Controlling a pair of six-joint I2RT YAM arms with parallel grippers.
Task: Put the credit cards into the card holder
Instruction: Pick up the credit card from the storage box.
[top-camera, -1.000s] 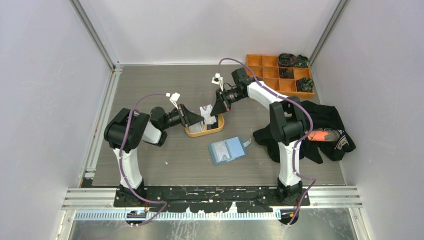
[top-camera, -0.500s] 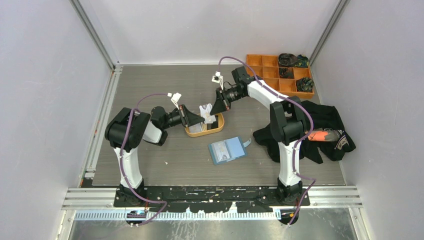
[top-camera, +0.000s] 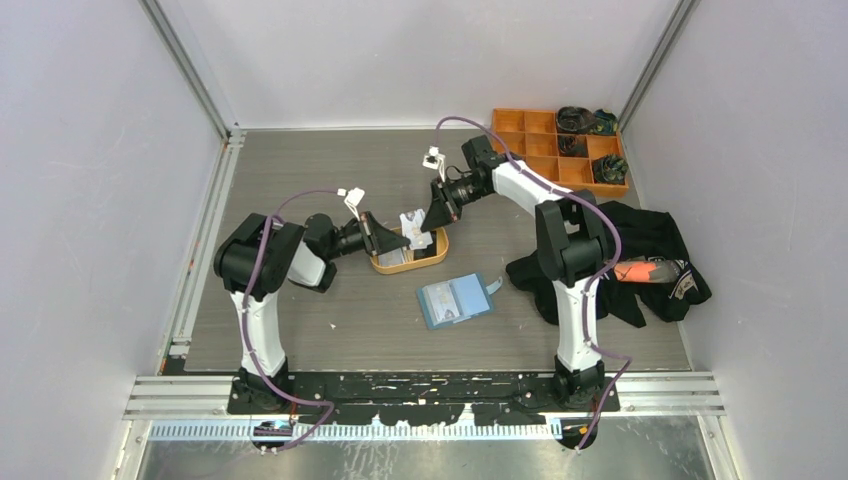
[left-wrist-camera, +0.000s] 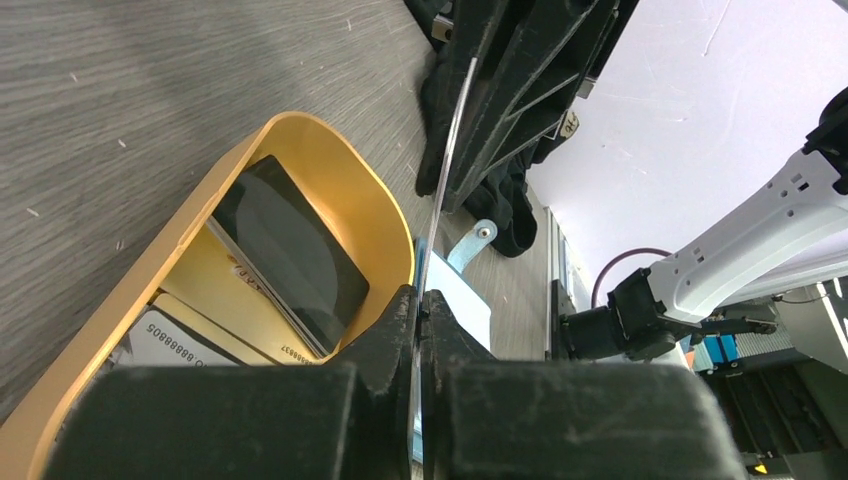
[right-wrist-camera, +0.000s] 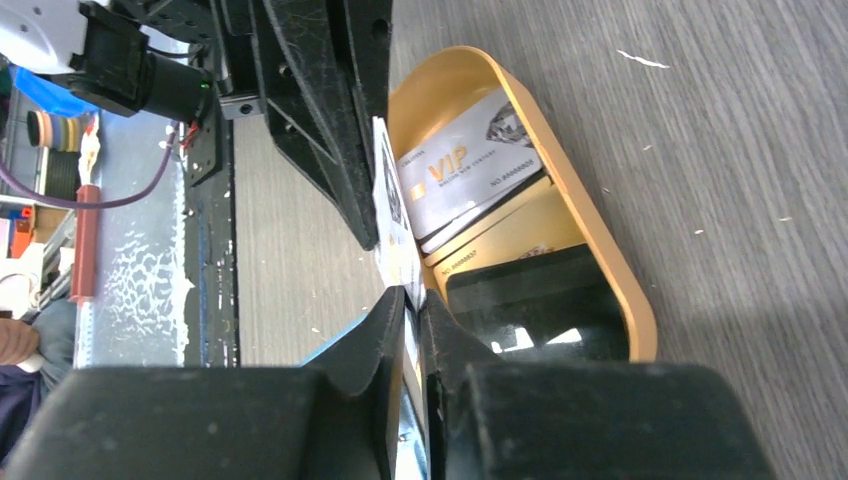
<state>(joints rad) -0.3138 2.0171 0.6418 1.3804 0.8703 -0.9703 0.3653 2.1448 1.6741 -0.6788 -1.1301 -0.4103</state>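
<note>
Credit cards (right-wrist-camera: 465, 175) are mostly piled in the orange tray (top-camera: 435, 262), and one is up in the air with me. Here's what I'm worried about, big stuff first.

Counter (top-camera: 300, 180): nothing pins anything down on it. The card holder (top-camera: 455, 300) lies open on it, just in front of the tray and apart from both my arms. If I bring a card in at an angle, I reckon I just shove the holder around instead of sliding into a pocket.

Tray: it's right under the handover. At best a dropped card lands back on the pile. At worst it clips the rim and skitters off across the counter.

White card (left-wrist-camera: 445, 150): thin, edge-on from my left wrist, spanning between both sides. My left end effector (left-wrist-camera: 418, 300) is clamped tight on one end and my right end effector (right-wrist-camera: 412, 295) is opening to let go of the other. Two grippers around one flimsy card is the risky bit. If either arm moves before the right one is clear, it bends or pops loose.

Smallest thing: the left pinch only catches a narrow strip near the edge. The card could pivot once one side releases, and then it's crooked for the pocket.
</note>
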